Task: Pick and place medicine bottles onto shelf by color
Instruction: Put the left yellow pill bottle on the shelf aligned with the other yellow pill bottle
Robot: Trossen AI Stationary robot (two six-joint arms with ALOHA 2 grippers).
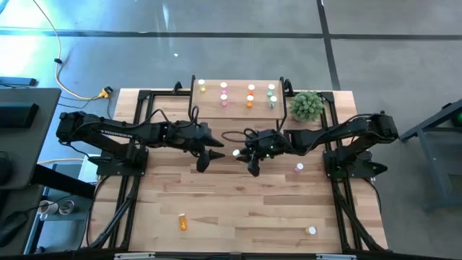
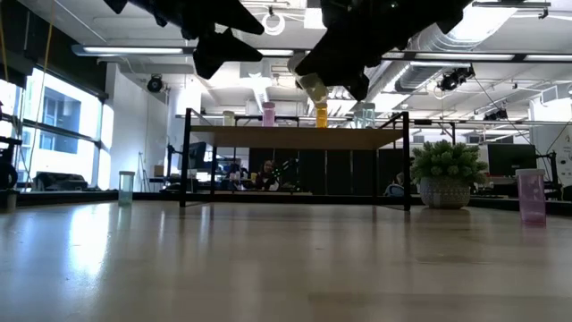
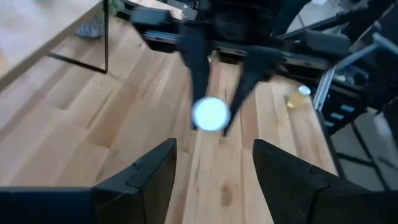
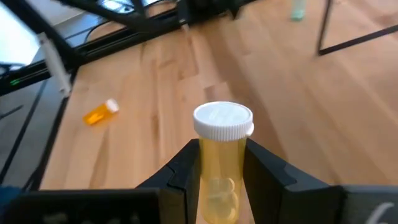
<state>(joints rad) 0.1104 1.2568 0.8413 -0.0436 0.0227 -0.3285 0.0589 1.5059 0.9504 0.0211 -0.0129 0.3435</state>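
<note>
The right claw [image 4: 221, 171] is gripping a yellow bottle [image 4: 219, 180] by its body, its fingers pressing against both sides and the white cap standing clear above them. In the high view this claw [image 1: 253, 155] is hanging over the middle of the tabletop [image 1: 238, 209], in front of the shelf [image 1: 237, 107], and the low view is showing the bottle [image 2: 312, 87] lifted off the wood.

The left claw [image 1: 209, 155] is facing it from just beside, with its fingers [image 3: 146, 180] standing apart and nothing between them; the capped end of the yellow bottle is appearing ahead of it.

On the shelf, bottles are standing in short rows: yellow [image 1: 202, 86], pink [image 1: 224, 94], orange [image 1: 250, 95] and green [image 1: 272, 95]. Loose on the tabletop, an orange bottle [image 1: 182, 222] is lying on its side near the front edge, a pink bottle [image 1: 299, 167] is sitting to the right of the claws, and a further bottle [image 1: 311, 231] near the front right corner is too small for its colour to be told. A potted plant [image 1: 307, 105] is sitting beside the shelf's right end.
</note>
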